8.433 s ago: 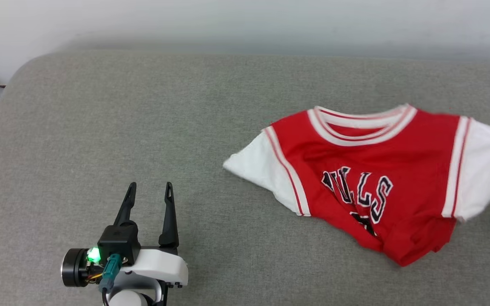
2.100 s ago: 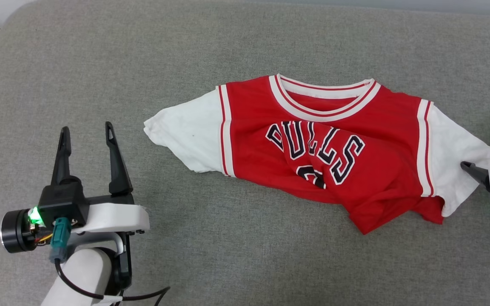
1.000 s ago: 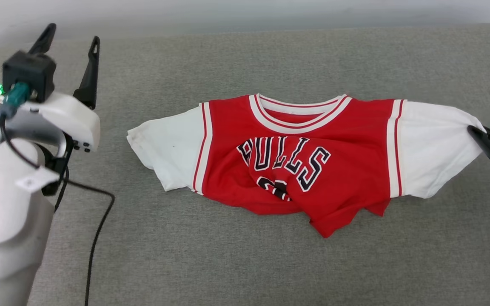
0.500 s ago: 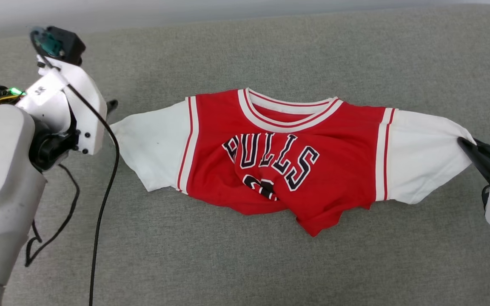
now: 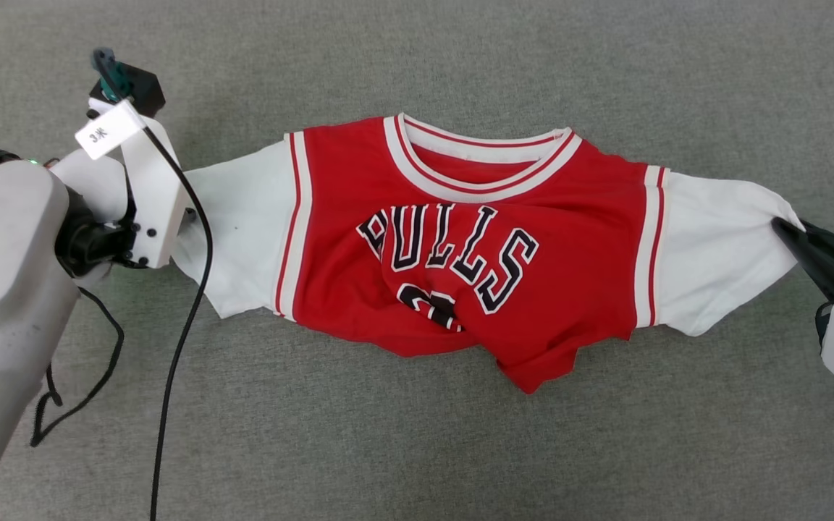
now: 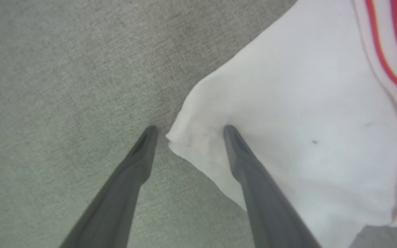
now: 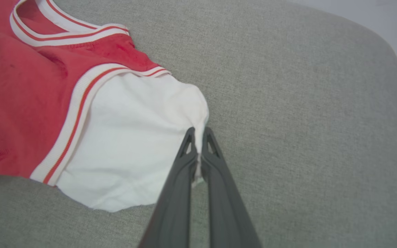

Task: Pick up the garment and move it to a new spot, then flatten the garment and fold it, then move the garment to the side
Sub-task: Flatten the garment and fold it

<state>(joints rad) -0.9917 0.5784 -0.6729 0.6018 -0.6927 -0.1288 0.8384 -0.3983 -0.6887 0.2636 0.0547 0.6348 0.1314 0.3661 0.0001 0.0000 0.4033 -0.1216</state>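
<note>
The garment (image 5: 460,246), a red jersey T-shirt with white sleeves and black "BULLS" lettering, lies face up on the grey cushioned surface (image 5: 417,449), its hem bunched toward the front. My right gripper (image 5: 786,231) is shut on the edge of the right-hand white sleeve (image 7: 133,137), the cloth pinched between the fingertips of the gripper (image 7: 198,132). My left gripper (image 6: 189,132) is open and points down at the tip of the other sleeve (image 6: 288,113). One finger (image 6: 229,132) rests on the white cloth and the other on the grey surface just beside the sleeve corner.
A black cable (image 5: 178,347) hangs from my left arm (image 5: 4,275) and trails over the surface at the left. In the right wrist view the surface's rounded edge (image 7: 396,62) lies to the right, with a pale wall beyond.
My left arm has swung from raised beside the garment down onto the left sleeve's tip, still open. The right gripper keeps its hold on the other sleeve. The camera has tilted downward.
</note>
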